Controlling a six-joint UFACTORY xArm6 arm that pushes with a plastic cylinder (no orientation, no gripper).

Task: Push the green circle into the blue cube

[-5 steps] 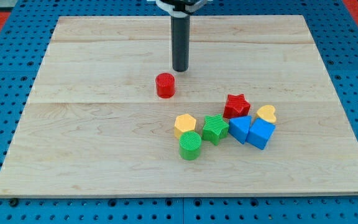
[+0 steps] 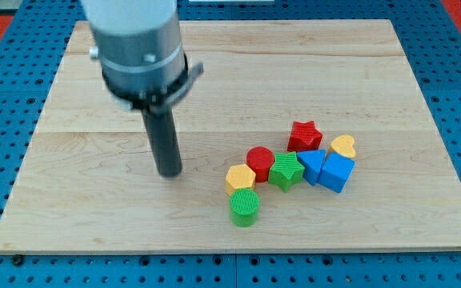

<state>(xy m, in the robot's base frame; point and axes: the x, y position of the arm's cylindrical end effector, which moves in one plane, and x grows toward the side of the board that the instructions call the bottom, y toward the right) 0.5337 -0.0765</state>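
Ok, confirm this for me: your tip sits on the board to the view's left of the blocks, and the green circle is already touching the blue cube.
Not quite. My tip is indeed to the view's left of the blocks, but the camera view shows the green circle apart from the blue cube. The circle sits just below the yellow hexagon, with the green star and another blue block between it and the cube.

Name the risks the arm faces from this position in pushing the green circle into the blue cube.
1. The green star and blue triangle sit between the green circle and the blue cube; a direct push would likely scatter them.
2. My tip stands to the view's left of the cluster, above the green circle's level, so it could strike the hexagon first.
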